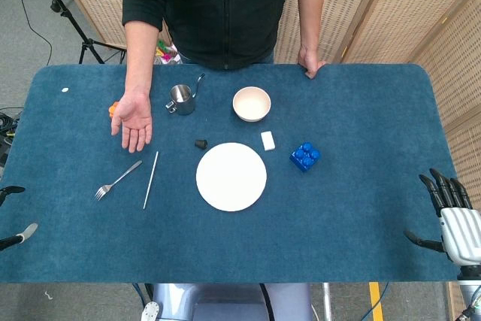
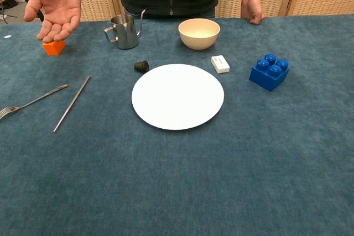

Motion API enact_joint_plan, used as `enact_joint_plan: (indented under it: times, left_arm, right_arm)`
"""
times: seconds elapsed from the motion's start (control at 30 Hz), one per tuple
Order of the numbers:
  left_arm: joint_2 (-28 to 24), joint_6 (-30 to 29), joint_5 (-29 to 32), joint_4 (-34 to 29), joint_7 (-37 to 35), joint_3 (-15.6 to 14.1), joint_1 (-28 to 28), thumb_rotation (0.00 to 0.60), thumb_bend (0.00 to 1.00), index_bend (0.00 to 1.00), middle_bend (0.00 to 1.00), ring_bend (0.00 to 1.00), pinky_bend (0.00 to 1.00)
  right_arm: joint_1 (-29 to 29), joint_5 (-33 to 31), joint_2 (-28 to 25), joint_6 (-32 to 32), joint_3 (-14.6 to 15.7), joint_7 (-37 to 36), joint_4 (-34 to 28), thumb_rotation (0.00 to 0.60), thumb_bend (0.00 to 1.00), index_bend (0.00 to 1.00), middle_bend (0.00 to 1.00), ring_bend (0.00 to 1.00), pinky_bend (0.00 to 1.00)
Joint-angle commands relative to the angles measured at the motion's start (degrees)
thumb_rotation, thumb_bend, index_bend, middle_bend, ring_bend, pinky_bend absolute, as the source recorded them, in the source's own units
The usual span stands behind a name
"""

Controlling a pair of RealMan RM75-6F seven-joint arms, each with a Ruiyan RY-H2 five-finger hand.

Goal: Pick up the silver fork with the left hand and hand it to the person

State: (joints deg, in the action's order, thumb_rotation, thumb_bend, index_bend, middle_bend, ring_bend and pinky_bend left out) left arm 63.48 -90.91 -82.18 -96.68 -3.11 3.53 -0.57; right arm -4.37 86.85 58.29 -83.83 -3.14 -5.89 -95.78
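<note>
The silver fork (image 1: 118,180) (image 2: 32,102) lies on the blue tablecloth at the left, tines pointing to the near left. The person's open palm (image 1: 134,119) (image 2: 55,5) is held out above the table just beyond it. Of my left hand (image 1: 19,236) only some fingertips show at the left edge of the head view; they are spread apart, hold nothing and sit well left of the fork. My right hand (image 1: 455,219) is held above the table's near right corner with its fingers spread and nothing in them. Neither hand shows in the chest view.
A thin silver rod (image 1: 151,179) (image 2: 72,103) lies just right of the fork. A white plate (image 1: 231,177), small black cap (image 1: 201,143), steel pitcher (image 1: 181,99), cream bowl (image 1: 251,103), white block (image 1: 267,140), blue brick (image 1: 304,155) and orange block (image 2: 53,47) lie further off.
</note>
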Motion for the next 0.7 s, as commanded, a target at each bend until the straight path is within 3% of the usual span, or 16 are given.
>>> enact_joint_plan:
  times: [0.03,0.3,0.37,0.47,0.7]
  left_arm:
    - [0.1,0.5,0.4,0.1,0.1,0.1,-0.2,0.6,0.02,0.34,0.0,0.0,0.0]
    - [1.8,6.3,5.8,1.4,0.8,2.0,-2.5,0.6,0.03,0.34,0.0,0.0,0.0]
    - [3.5,14.6,12.9,1.7,1.0,4.2,-6.1,0.6,0.05,0.34,0.0,0.0,0.0]
    - [5.0,20.8,20.0,1.6,4.4,6.5,-9.7,0.6,0.06,0.34,0.0,0.0,0.0]
    - [9.5,26.5,32.0,2.7,11.8,10.3,-15.8,0.6,0.12,0.38,0.0,0.0,0.0]
  right_arm:
    - [0.0,0.0,-0.1,0.1,0.0,-0.1,0.0,0.6,0.0,0.02,0.0,0.0,0.0]
    - [0.3,-0.3,-0.6,-0.4,-0.2,-1.4,-0.1,0.6,0.0,0.02,0.0,0.0,0.0]
    - [0.0,-0.8,-0.6,0.3,-0.3,-1.5,0.1,0.6,0.0,0.02,0.0,0.0,0.0]
    - [-0.2,-1.0,-0.6,0.8,-0.3,-1.5,0.0,0.6,0.0,0.02,0.0,0.0,0.0]
    - [-0.4,-1.3,-0.5,1.4,-0.2,-1.3,0.2,0.6,0.0,0.02,0.0,0.0,0.0]
